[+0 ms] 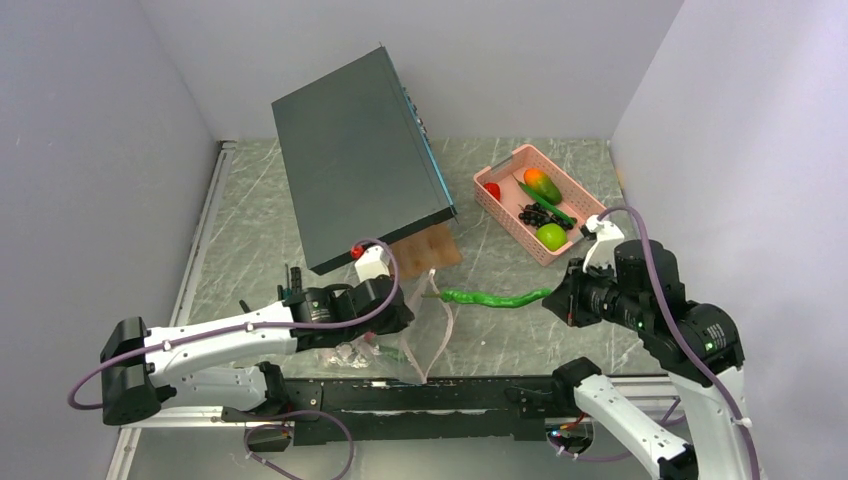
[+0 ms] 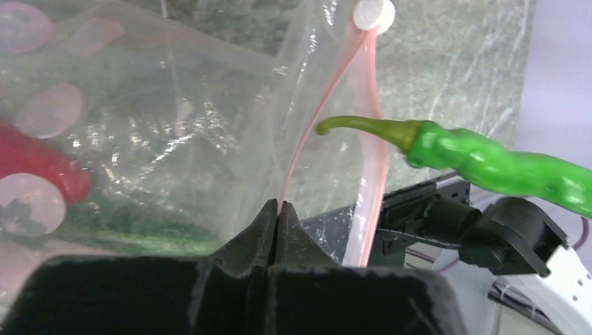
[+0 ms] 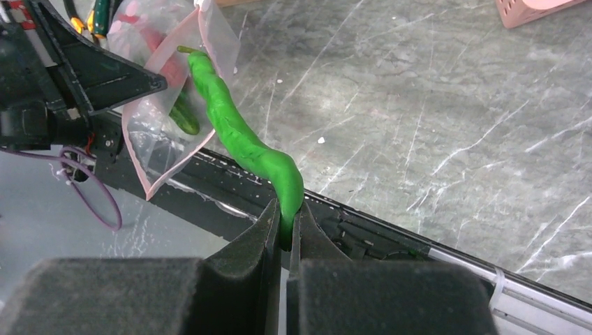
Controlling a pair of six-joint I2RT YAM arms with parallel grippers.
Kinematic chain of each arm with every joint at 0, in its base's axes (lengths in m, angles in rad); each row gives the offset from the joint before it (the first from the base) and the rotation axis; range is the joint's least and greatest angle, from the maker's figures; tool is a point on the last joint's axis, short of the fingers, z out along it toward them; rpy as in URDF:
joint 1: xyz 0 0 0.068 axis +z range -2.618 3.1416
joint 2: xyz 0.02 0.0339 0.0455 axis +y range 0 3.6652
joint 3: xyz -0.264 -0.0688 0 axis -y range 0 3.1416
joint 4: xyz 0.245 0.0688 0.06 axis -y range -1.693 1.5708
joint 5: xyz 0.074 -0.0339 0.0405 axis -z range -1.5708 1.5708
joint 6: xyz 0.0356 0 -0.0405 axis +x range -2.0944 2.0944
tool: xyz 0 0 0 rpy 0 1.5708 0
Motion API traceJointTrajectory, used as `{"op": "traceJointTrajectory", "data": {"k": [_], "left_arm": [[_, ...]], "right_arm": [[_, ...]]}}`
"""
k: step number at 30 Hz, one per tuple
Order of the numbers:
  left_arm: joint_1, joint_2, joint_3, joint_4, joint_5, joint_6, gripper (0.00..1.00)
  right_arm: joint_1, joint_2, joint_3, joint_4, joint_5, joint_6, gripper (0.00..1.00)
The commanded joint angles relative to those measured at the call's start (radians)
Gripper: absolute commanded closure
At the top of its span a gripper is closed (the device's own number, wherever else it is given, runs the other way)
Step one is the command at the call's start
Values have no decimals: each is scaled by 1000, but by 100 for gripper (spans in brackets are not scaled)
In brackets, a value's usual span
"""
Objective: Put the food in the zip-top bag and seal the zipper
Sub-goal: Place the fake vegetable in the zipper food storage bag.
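Observation:
The zip-top bag (image 1: 405,345) stands by the near edge with its mouth held open toward the right. My left gripper (image 1: 408,312) (image 2: 279,208) is shut on the zipper (image 2: 307,132), the pale pink strip of one mouth edge. Inside the bag lie a red piece (image 2: 42,167) and a green pod (image 2: 132,234). My right gripper (image 1: 550,297) (image 3: 287,234) is shut on the tail of a long green pod (image 1: 495,297) (image 3: 237,132). The pod hangs level above the table, and its stem tip (image 2: 324,127) is at the bag's mouth (image 3: 160,139).
A pink basket (image 1: 500,205) at the back right holds a mango (image 1: 541,184), black grapes (image 1: 535,215), a lime-green fruit (image 1: 551,236), a red piece (image 1: 492,189) and another pod (image 1: 545,203). A big dark slab (image 1: 360,160) leans over a brown board (image 1: 430,250) behind the bag.

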Motion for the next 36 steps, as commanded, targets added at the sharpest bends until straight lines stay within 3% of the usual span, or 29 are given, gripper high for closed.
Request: {"op": "traceJointTrajectory", "data": {"k": [1, 11, 22, 30, 33, 36], "left_arm": [[91, -15, 64, 183, 17, 77, 100], [63, 21, 82, 426, 189, 161, 100], [14, 78, 155, 494, 225, 176, 100], [-4, 66, 160, 503, 209, 183, 100], [-5, 60, 154, 493, 197, 184, 100], [-5, 60, 150, 474, 190, 175, 100]], "right_arm": [[6, 33, -20, 16, -17, 11, 100], [5, 21, -123, 151, -119, 105, 100], [5, -8, -280, 396, -209, 307, 100], [59, 57, -400, 539, -286, 363, 100], [116, 88, -397, 554, -251, 351, 88], [137, 123, -363, 546, -249, 331, 61]]}}
